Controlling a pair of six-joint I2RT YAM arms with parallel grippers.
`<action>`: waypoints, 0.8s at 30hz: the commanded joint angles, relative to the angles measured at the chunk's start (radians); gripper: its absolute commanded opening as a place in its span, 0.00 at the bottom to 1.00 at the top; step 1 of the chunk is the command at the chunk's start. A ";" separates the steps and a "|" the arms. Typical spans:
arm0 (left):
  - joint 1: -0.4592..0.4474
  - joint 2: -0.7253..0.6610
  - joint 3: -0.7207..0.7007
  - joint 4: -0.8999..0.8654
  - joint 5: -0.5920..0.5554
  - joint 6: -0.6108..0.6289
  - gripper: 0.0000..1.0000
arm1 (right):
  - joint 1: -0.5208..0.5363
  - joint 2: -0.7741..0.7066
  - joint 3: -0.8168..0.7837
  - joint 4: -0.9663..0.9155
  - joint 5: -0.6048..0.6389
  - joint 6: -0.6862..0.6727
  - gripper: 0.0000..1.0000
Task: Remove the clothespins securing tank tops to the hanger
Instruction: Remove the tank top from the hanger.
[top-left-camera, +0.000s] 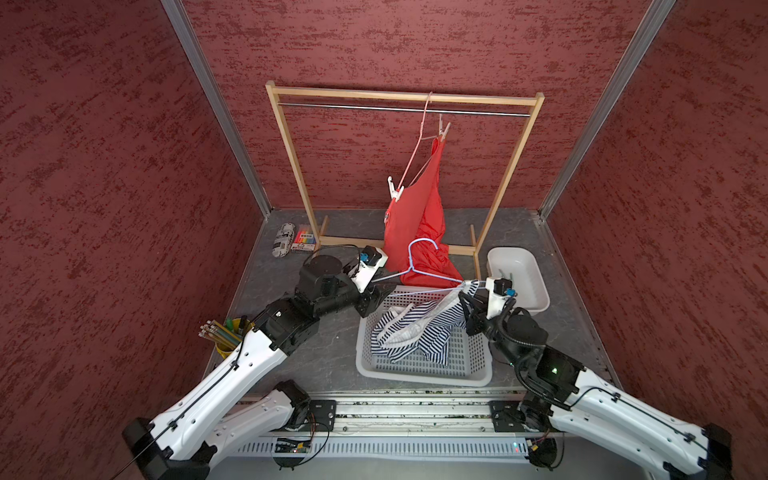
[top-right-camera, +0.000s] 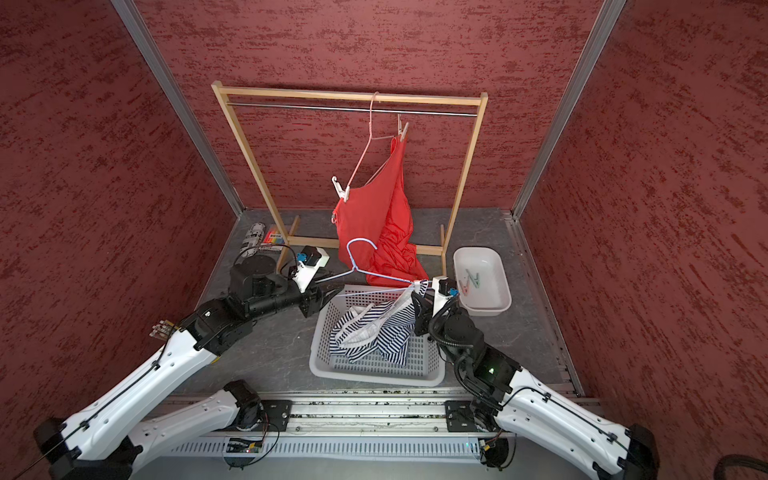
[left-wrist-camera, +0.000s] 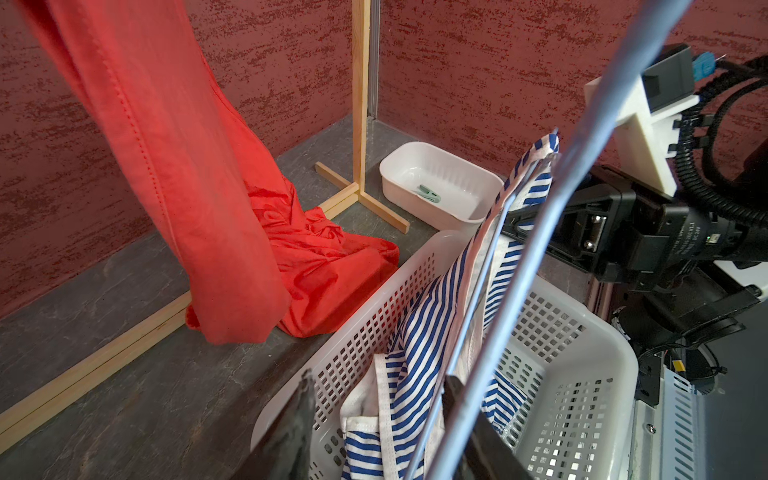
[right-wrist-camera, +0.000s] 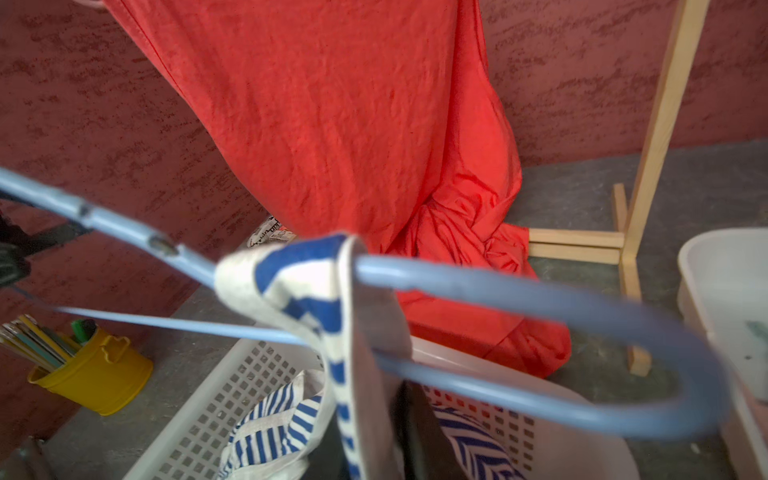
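The basket (top-left-camera: 424, 374) sits near the desk's (top-left-camera: 316, 353) front edge. It holds most of the striped top (top-left-camera: 432, 332), and one strap runs up over the right end of the blue hanger (top-left-camera: 432, 272). The right gripper (top-left-camera: 464, 300) is closed on that strap, just beside the hanger's bend, and no pin shows there. On the left gripper (left-wrist-camera: 378, 376) the fingers stand apart. The hanger's other end is held between them.

A pull on the strap could drag the hanger against those fingers' hold. It could also swing the hook, which looks to lie against the red top (top-left-camera: 415, 224), into the cloth and tug the pink hanger (top-left-camera: 415, 158).

By the desk's right edge, the tub (top-left-camera: 536, 282) holds loose pins (top-right-camera: 470, 283). Farther back, the red top hangs from the tilted pink hanger on the rack (top-left-camera: 291, 166) along the back edge, its hem heaped on the desk. The white pin (top-left-camera: 395, 192) clips the lower shoulder and the beige pin (top-left-camera: 444, 129) the upper. Both are well above and behind either gripper.
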 joint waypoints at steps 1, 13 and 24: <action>0.011 -0.001 0.022 0.041 0.035 -0.017 0.00 | 0.007 -0.016 -0.011 0.045 0.047 0.002 0.00; 0.017 -0.020 -0.023 -0.024 -0.085 0.049 0.00 | 0.006 -0.217 -0.005 -0.106 0.179 0.023 0.00; 0.077 -0.175 -0.090 -0.036 -0.113 0.047 0.00 | 0.006 -0.209 0.021 -0.174 0.167 0.108 0.00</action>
